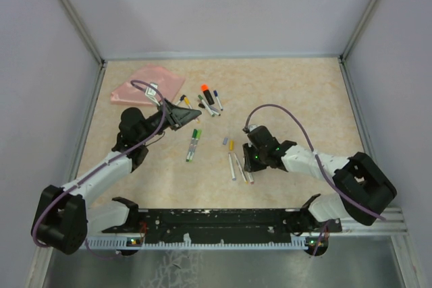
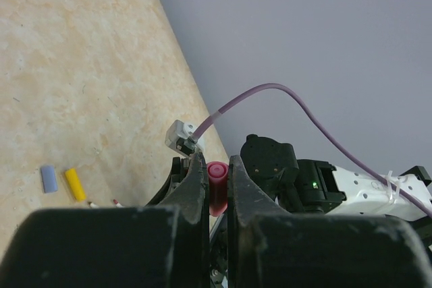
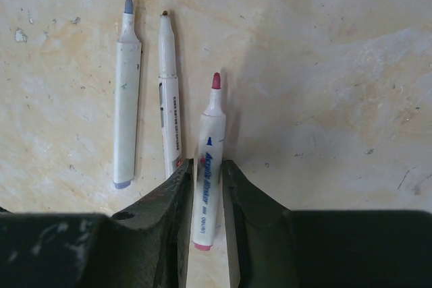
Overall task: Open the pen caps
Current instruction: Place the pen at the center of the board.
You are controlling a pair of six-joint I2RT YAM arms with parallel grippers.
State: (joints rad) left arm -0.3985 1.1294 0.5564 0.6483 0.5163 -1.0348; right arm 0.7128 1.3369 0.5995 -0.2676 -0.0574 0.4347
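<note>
Over here, a small pinkish-red plastic cap is off its pen and pinched between the closed fingers of the left gripper, its round open mouth turned up and away from the table, held to the right of the flat pink pouch. Further right of the pouch and nearer the arms, a short grey-blue plastic cap and a stubby yellow plastic cap lie loose side by side, just apart. Just right of the pouch, a bright orange cap and a small blue cap sit on pens in a cluster. Nearer than that, two green caps top a pair of pens.
</note>
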